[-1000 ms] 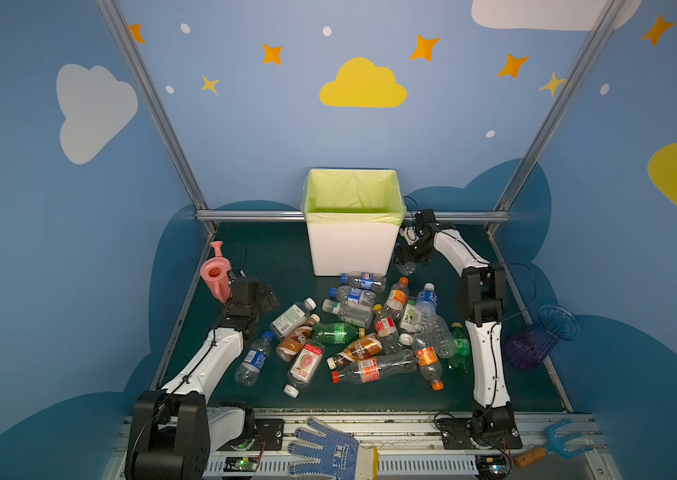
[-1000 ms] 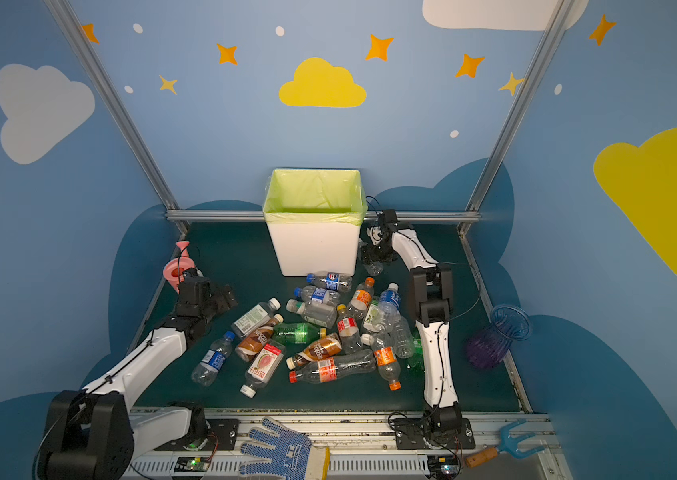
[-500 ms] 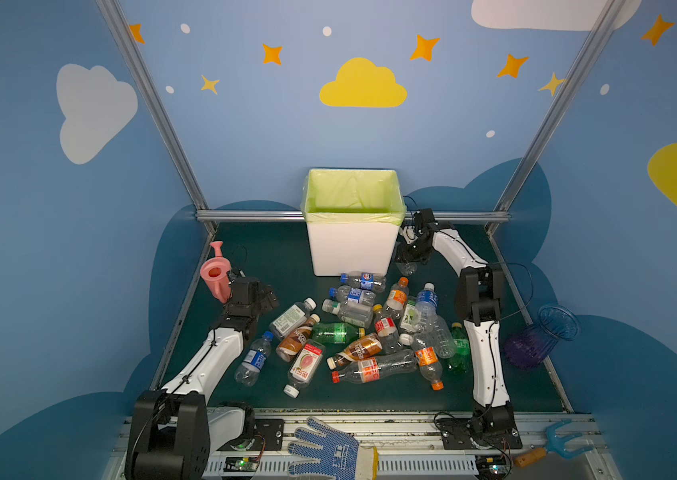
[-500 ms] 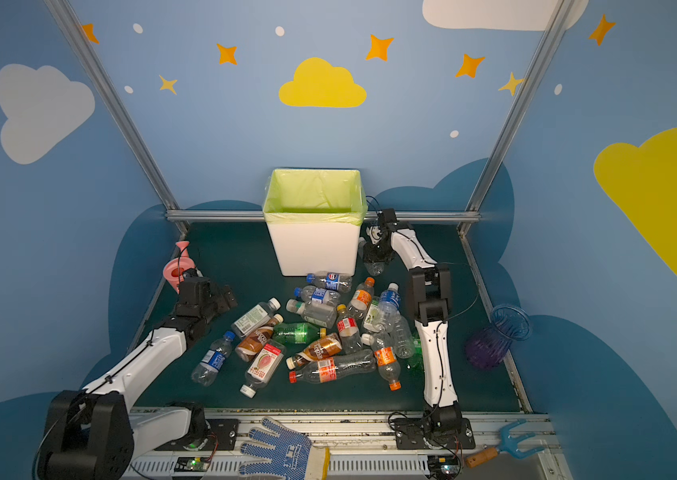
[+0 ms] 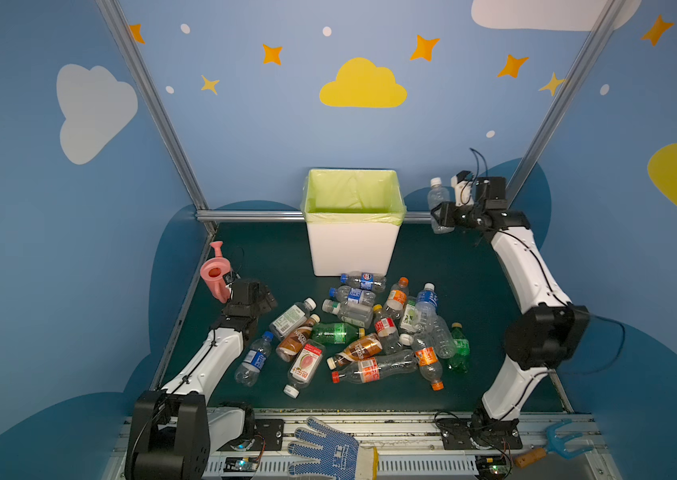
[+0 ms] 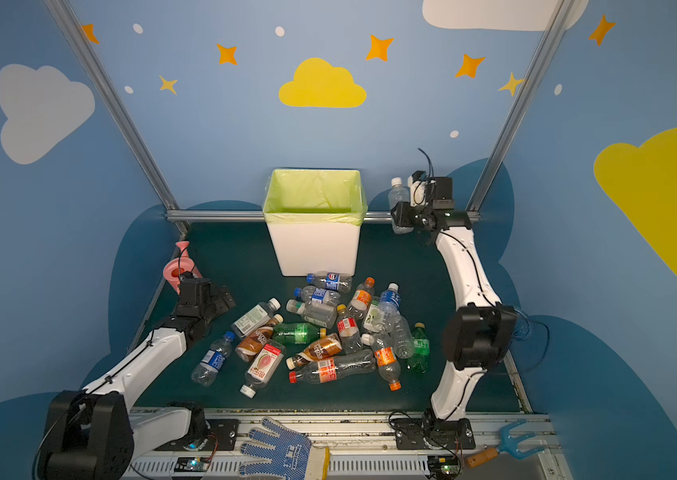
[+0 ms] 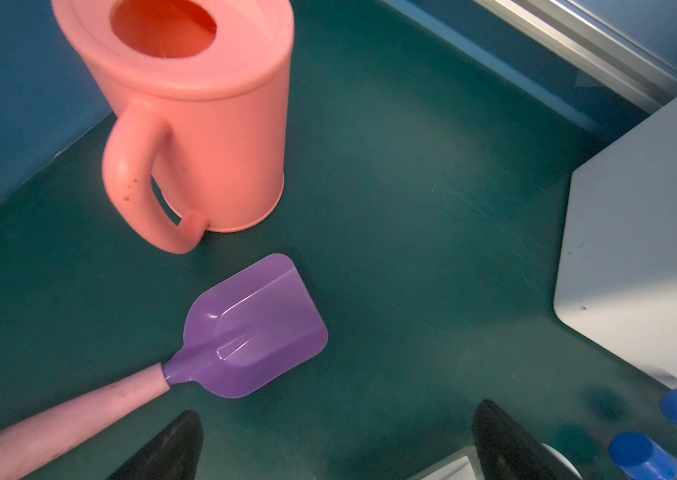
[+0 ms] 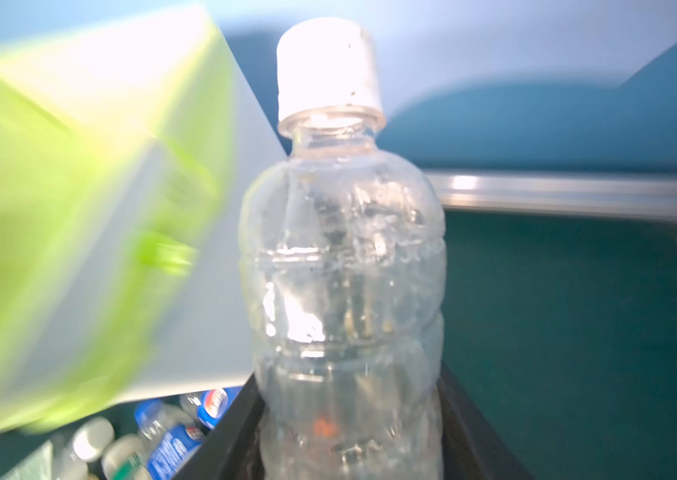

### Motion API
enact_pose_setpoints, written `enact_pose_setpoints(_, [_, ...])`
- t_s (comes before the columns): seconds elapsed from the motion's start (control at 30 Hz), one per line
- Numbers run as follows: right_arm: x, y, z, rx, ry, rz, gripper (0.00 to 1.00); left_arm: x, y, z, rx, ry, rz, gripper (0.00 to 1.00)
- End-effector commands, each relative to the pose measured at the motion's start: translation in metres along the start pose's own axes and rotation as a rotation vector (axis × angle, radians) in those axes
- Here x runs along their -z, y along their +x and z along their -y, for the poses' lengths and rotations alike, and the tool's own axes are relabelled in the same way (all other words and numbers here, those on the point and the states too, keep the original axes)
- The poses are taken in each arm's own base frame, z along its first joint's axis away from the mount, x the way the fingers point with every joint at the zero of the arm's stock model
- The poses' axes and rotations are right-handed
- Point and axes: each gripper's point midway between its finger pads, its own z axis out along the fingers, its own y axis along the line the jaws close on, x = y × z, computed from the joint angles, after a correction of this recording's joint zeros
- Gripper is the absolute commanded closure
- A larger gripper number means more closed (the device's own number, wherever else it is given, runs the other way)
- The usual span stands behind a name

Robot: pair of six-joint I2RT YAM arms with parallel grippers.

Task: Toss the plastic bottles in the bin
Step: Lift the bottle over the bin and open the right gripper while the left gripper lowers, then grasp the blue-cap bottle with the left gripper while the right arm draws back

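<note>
In both top views: bin (image 5: 351, 249) upright against the back rail (image 5: 253, 215), only yellow-green liner (image 5: 349, 195) visible inside. Right of its rim, apart from it, clear white-capped bottle (image 5: 438, 201) upright, cap up, clamped low on the body by right gripper (image 5: 441, 218). Other bottles (image 5: 353, 332) lying heaped before the bin; bare mat (image 5: 453, 291) along both sides. Left gripper (image 5: 265, 296) low beside pink watering can (image 5: 215, 272), spread wide, holding nothing.

Left wrist: can upright, purple scoop (image 7: 253, 328) flat beside it.

Right wrist: bottle's long axis straight out from between black fingers (image 8: 228, 436), cap at the far end.

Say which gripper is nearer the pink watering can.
Left. The left gripper sits beside the pink watering can; the right gripper holds a clear bottle far off beside the bin.
</note>
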Motion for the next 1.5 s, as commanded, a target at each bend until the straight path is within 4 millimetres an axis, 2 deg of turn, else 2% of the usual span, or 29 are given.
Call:
enact_pose_setpoints(0.0, [0.066, -0.069, -0.019, -0.021, -0.024, 0.307, 0.66, 0.001, 0.004, -0.007, 0.012, -0.035, -0.013, 0.00])
enact_pose_setpoints(0.1, [0.100, -0.096, -0.039, -0.043, -0.098, 0.437, 0.64, 0.001, 0.003, -0.006, 0.014, -0.032, -0.008, 0.00])
enact_pose_setpoints(0.17, [0.100, -0.105, -0.058, -0.059, -0.177, 0.459, 0.63, 0.000, 0.002, -0.006, 0.015, -0.030, -0.007, 0.00])
enact_pose_setpoints(0.23, [0.084, -0.107, -0.082, -0.040, -0.254, 0.435, 0.62, 0.000, 0.003, -0.005, 0.015, -0.027, -0.013, 0.00])
enact_pose_setpoints(0.27, [0.069, -0.102, -0.099, -0.017, -0.299, 0.397, 0.62, 0.000, 0.003, -0.004, 0.015, -0.025, -0.015, 0.00])
enact_pose_setpoints(0.37, [0.023, -0.078, -0.157, 0.093, -0.421, 0.252, 0.59, 0.000, 0.005, -0.006, 0.015, -0.033, -0.023, 0.00])
enact_pose_setpoints(0.4, [0.009, -0.064, -0.177, 0.143, -0.456, 0.195, 0.57, 0.001, 0.004, -0.006, 0.017, -0.035, -0.019, 0.00])
enact_pose_setpoints(0.47, [-0.012, -0.041, -0.206, 0.253, -0.478, 0.109, 0.46, 0.002, 0.005, -0.009, 0.019, -0.045, -0.018, 0.00])
enact_pose_setpoints(0.5, [-0.019, -0.032, -0.216, 0.306, -0.467, 0.079, 0.38, 0.003, 0.005, -0.010, 0.018, -0.048, -0.013, 0.00])
enact_pose_setpoints(0.53, [-0.022, -0.026, -0.217, 0.335, -0.441, 0.047, 0.25, 0.003, 0.005, -0.012, 0.021, -0.055, -0.010, 0.00])
enact_pose_setpoints(0.57, [-0.026, -0.026, -0.214, 0.354, -0.404, 0.040, 0.13, 0.004, 0.004, -0.014, 0.023, -0.065, -0.006, 0.00])
enact_pose_setpoints(0.63, [-0.017, -0.043, -0.199, 0.337, -0.322, 0.083, 0.09, 0.005, 0.005, -0.017, 0.021, -0.075, -0.003, 0.00])
enact_pose_setpoints(0.73, [0.023, -0.082, -0.181, 0.306, -0.251, 0.243, 0.05, 0.006, 0.006, -0.017, 0.021, -0.071, -0.003, 0.00])
enact_pose_setpoints(0.8, [0.050, -0.094, -0.174, 0.298, -0.221, 0.323, 0.04, 0.007, 0.007, -0.013, -0.004, -0.050, -0.017, 0.00])
enact_pose_setpoints(0.9, [0.080, -0.098, -0.164, 0.278, -0.207, 0.387, 0.04, 0.009, 0.009, -0.012, -0.003, -0.044, -0.027, 0.00])
enact_pose_setpoints(1.03, [0.091, -0.088, -0.137, 0.244, -0.141, 0.375, 0.04, 0.014, 0.012, -0.015, 0.007, -0.061, -0.043, 0.00])
enact_pose_setpoints(1.13, [0.090, -0.065, -0.109, 0.181, -0.091, 0.336, 0.04, 0.020, 0.016, -0.018, 0.012, -0.083, -0.080, 0.00])
enact_pose_setpoints(1.23, [0.087, -0.025, -0.075, 0.067, -0.054, 0.294, 0.04, 0.027, 0.029, -0.023, 0.006, -0.119, -0.145, 0.00])
enact_pose_setpoints(1.37, [0.080, 0.049, -0.034, -0.084, -0.004, 0.183, 0.04, 0.038, 0.055, -0.026, -0.040, -0.159, -0.245, 0.00])
enact_pose_setpoints(1.47, [0.083, 0.100, -0.008, -0.174, 0.059, 0.104, 0.04, 0.045, 0.070, -0.024, -0.058, -0.168, -0.289, 0.00])
